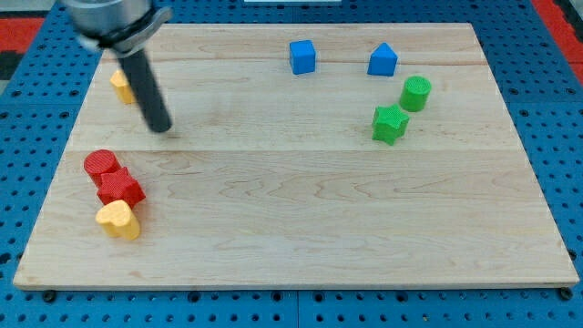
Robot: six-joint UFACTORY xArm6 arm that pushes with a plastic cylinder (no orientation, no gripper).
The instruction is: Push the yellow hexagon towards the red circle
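Observation:
The yellow hexagon (119, 85) lies near the board's upper left, partly hidden behind my rod. My tip (159, 128) rests on the board just below and to the right of it. The red circle (100, 163) sits at the left, well below the hexagon and down-left of my tip.
A red star-like block (120, 187) touches the red circle's lower right, with a yellow heart (118, 220) just below it. A blue cube (302, 56) and a blue triangular block (383, 60) lie at the top. A green cylinder (415, 93) and green star (390, 124) are at the right.

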